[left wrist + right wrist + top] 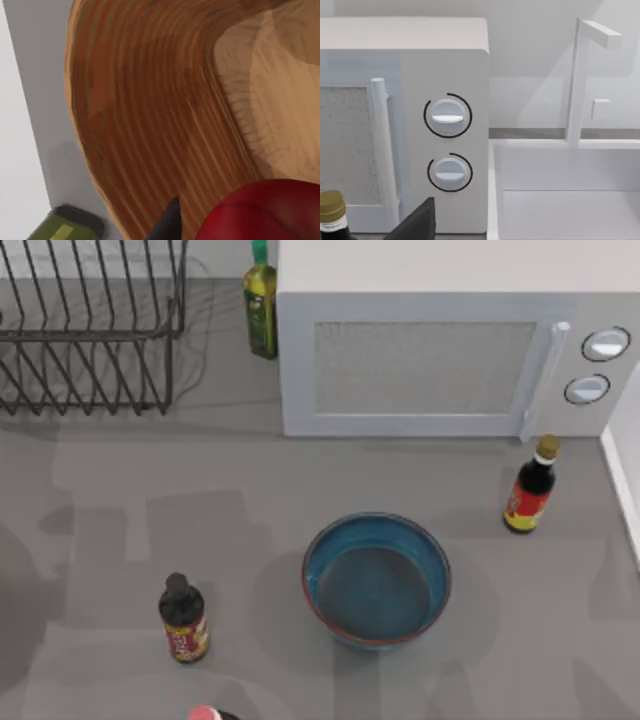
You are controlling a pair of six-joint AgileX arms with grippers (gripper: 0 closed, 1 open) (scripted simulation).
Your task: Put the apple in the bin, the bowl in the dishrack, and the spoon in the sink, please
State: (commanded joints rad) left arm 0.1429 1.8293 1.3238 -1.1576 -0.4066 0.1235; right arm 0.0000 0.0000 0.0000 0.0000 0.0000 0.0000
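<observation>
Glossy red rounded apple [262, 210] sits nearest the left wrist lens, one dark fingertip [167, 222] of the left end effector beside it, hanging over a ribbed brown wooden bin [150, 110]; probably gripping the fruit, though I cannot tell for certain. Green bottle [62, 227] stands beside the bin. Risk: letting go off-centre could bounce the apple off the wall onto the counter [100, 520]. Large teal-blue bowl [376, 580] waits mid-counter, well apart from the dark wire dishrack [90, 330]. Right arm faces the white microwave [445, 125] and white sink [560, 190], 1 dark finger edge [417, 222] visible; its grip unreadable.
</observation>
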